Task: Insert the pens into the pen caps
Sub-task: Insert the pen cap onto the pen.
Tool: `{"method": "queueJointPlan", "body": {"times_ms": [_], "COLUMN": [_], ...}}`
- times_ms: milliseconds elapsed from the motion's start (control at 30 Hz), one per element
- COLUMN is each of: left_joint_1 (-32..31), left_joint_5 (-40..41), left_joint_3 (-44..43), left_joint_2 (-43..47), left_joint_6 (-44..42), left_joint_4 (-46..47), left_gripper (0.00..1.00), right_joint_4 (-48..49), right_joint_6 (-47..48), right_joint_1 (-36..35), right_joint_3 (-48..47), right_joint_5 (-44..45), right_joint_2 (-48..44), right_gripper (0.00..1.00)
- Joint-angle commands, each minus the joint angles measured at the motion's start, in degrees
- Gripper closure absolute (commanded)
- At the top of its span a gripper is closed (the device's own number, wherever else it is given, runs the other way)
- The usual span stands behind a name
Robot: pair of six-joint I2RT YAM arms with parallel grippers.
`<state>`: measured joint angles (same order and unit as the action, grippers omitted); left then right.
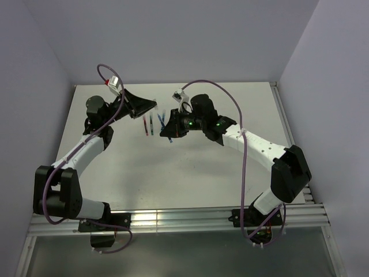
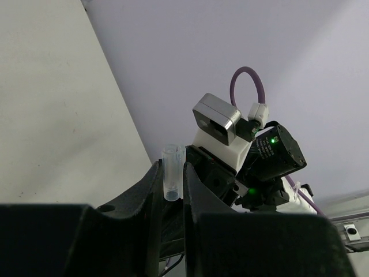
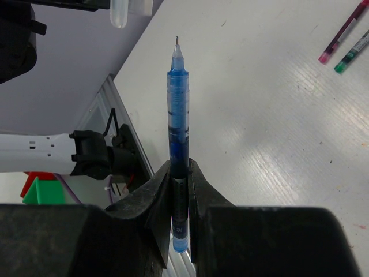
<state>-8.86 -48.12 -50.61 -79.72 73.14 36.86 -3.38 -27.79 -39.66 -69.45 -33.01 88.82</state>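
Observation:
My left gripper (image 2: 172, 176) is shut on a short, clear pen cap (image 2: 172, 170) that stands upright between the fingertips, open end away from the camera. My right gripper (image 3: 180, 173) is shut on a blue pen (image 3: 177, 109), fine tip pointing forward. In the right wrist view the cap (image 3: 118, 12) hangs at the top left, a little beyond and left of the pen tip. In the top view the left gripper (image 1: 152, 105) and right gripper (image 1: 170, 130) face each other over the far middle of the table. A red pen (image 1: 145, 126) and a green pen (image 1: 151, 123) lie between them.
The red pen (image 3: 340, 34) and green pen (image 3: 353, 53) lie side by side on the white table (image 1: 190, 167). The right arm's wrist camera (image 2: 222, 124) is close behind the cap. Grey walls enclose the table's back and sides. An aluminium rail (image 1: 190, 219) runs along the near edge.

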Motion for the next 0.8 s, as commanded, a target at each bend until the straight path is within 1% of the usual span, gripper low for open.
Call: {"method": "queueJointPlan", "body": {"times_ms": [0,133,400,500,667,767], "left_joint_1": [-0.7,-0.9,-0.9,-1.0,-1.1,-1.3], "left_joint_5": [0.3,1.3,1.3,1.4,0.7,0.7], "left_joint_3": [0.1,-0.4,-0.5,-1.0,-0.4,-0.9], "left_joint_2": [-0.7,-0.6,-1.8,-2.1,-2.8,-2.6], "left_joint_6": [-0.6,-2.8,-2.2,-3.1,-1.2,-1.4], "left_joint_4": [2.3,-0.2,0.5,-1.0,1.7,1.2], "left_gripper": [1.00,1.00,1.00,1.00,1.00,1.00], "right_joint_4": [0.7,0.2,-0.3,-0.6,-0.6,-0.5], "right_joint_6": [0.7,1.2,1.5,1.5,1.7,1.6], "right_joint_1": [-0.3,-0.3,-0.3,-0.3,-0.3,-0.3], "right_joint_3": [-2.9,-2.8,-2.6,-2.5,-2.5,-2.4], "right_joint_5": [1.1,1.6,2.0,2.1,2.3,2.3], "right_joint_2": [-1.8,-2.5,-3.1,-3.3,-3.2,-3.2], "right_gripper": [1.00,1.00,1.00,1.00,1.00,1.00]}}
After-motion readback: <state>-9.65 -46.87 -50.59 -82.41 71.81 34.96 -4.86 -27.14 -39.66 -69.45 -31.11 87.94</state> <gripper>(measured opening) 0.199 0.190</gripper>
